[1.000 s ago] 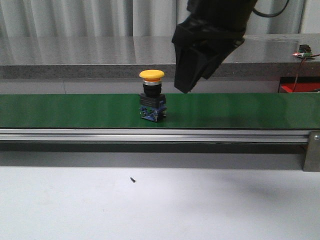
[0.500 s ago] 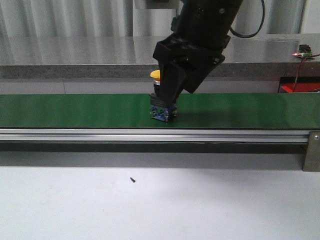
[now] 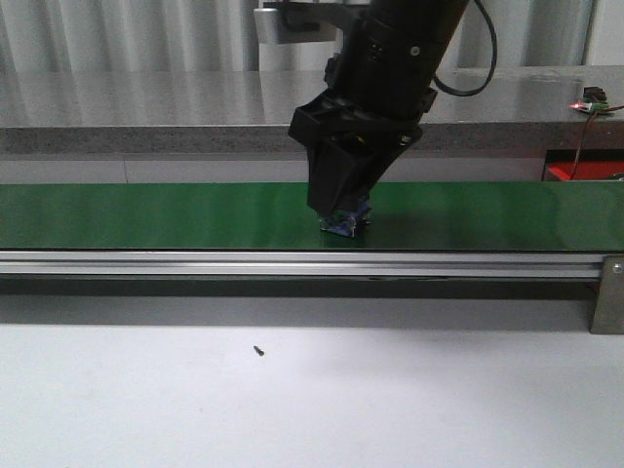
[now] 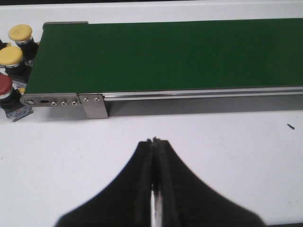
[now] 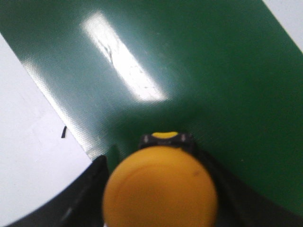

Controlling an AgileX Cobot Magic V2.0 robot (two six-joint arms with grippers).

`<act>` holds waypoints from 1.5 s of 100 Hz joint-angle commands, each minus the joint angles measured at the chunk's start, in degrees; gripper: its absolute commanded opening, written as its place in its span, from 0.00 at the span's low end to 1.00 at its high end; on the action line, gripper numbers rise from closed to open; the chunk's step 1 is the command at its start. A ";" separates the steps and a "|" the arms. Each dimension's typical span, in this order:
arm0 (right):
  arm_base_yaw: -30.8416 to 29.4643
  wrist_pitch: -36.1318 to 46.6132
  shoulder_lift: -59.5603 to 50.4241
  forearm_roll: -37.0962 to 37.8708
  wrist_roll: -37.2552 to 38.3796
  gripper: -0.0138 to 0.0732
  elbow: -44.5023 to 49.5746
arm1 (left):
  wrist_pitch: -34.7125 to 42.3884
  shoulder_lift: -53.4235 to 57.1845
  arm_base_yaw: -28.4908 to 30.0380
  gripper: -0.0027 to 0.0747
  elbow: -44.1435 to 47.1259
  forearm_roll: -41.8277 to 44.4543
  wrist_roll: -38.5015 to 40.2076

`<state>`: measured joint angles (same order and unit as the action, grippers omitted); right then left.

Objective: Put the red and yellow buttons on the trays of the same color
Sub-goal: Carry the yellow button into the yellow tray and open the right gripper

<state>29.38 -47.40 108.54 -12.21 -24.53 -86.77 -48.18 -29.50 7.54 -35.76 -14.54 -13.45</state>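
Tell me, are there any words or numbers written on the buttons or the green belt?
No readable text anywhere.
Yellow button: plain cap, no letters visible.
Green conveyor belt: no printing.
Buttons past the belt's end, two yellow and a red button: no marks to be seen.
Right gripper and left gripper: plain black.

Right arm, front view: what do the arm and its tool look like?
All matte black: a round cylindrical wrist link flaring into an angular, faceted tool that tapers downward. A black cable loops off the wrist's right side. A grey bracket sits behind the top. No visible markings.
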 commanded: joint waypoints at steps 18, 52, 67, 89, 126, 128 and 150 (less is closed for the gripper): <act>-0.14 2.11 -2.84 -0.83 -0.36 0.38 -1.78 | 4.27 -0.19 -0.48 0.01 -1.60 -1.41 -0.06; -3.53 1.23 -8.18 -0.83 5.01 0.38 -1.64 | 4.27 -0.19 -0.48 0.01 -1.60 -1.41 -0.06; -8.90 0.47 -11.38 -0.83 8.41 0.38 0.29 | 4.27 -0.19 -0.48 0.01 -1.60 -1.41 -0.06; -18.97 2.35 -16.82 -0.83 10.06 0.38 8.15 | 4.27 -0.19 -0.48 0.01 -1.60 -1.41 -0.06; -36.28 5.20 -19.16 -0.83 10.38 0.38 17.77 | 4.27 -0.19 -0.48 0.01 -1.60 -1.41 -0.06; -37.12 5.38 -19.16 -0.83 10.38 0.38 18.01 | 4.27 -0.19 -0.48 0.01 -1.60 -1.41 -0.06; -44.38 8.22 -18.94 -0.74 10.38 0.38 19.07 | 4.27 -0.19 -0.48 0.01 -1.60 -1.41 -0.06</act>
<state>-12.62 -42.64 92.28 -12.61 -14.13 -66.67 -48.18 -29.50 7.54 -35.76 -14.54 -13.45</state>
